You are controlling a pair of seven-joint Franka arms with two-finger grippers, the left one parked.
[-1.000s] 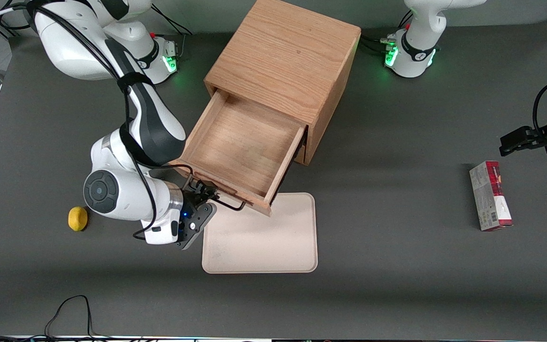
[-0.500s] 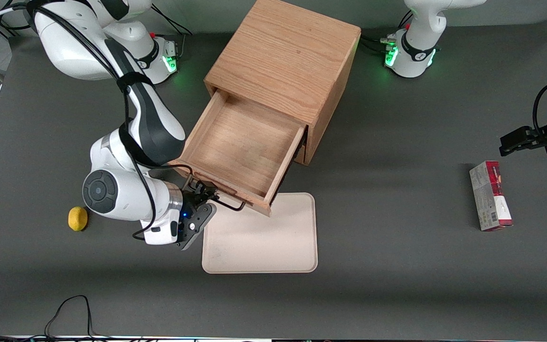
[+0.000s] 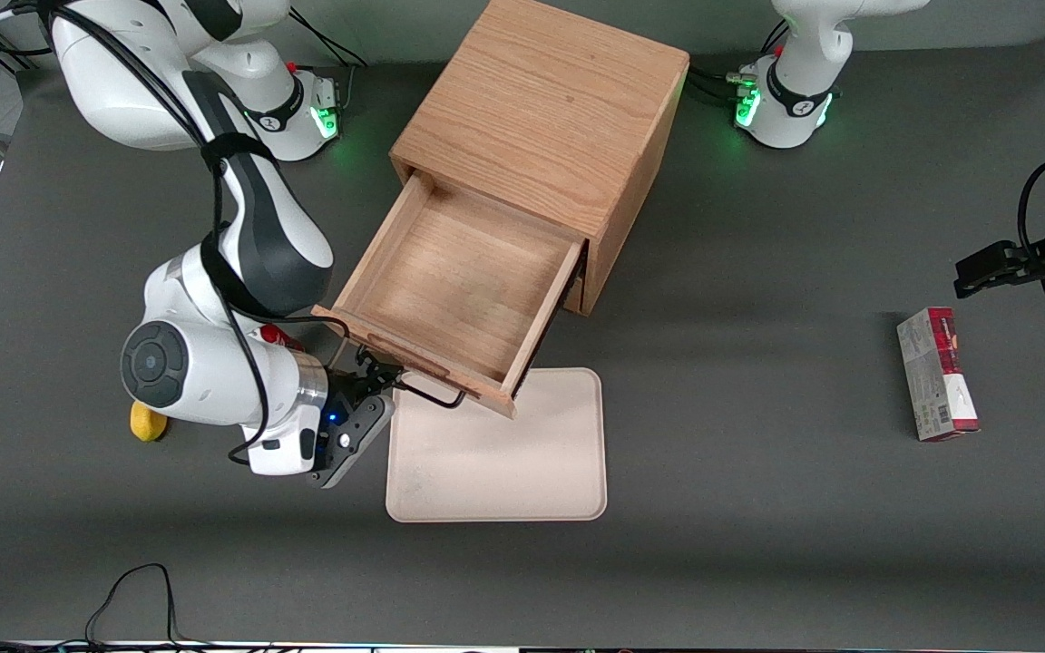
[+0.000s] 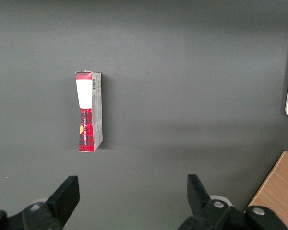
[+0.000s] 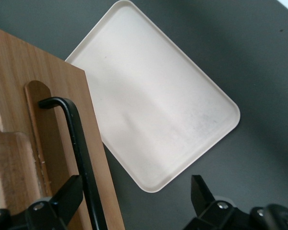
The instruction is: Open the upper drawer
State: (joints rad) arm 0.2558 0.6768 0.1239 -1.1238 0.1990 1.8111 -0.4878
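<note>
Gripper (image 3: 376,376) spread wide, lower left, beside handle (image 3: 427,393) | upper drawer (image 3: 459,281) out | we risk snagging handle when retreating.

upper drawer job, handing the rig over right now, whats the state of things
Hand: open, at the working arm's end of the drawer front, fingers either side of the black wire handle but not clamped on it.
Upper drawer: pulled well out of the oak cabinet, tray empty, its front overhanging the beige tray on the table.
Done: the drawer is open.
Left: back the hand clear of the handle, minding the drawer front.
Also on the table: a lemon partly hidden under the arm, a red box toward the parked arm's end.
</note>
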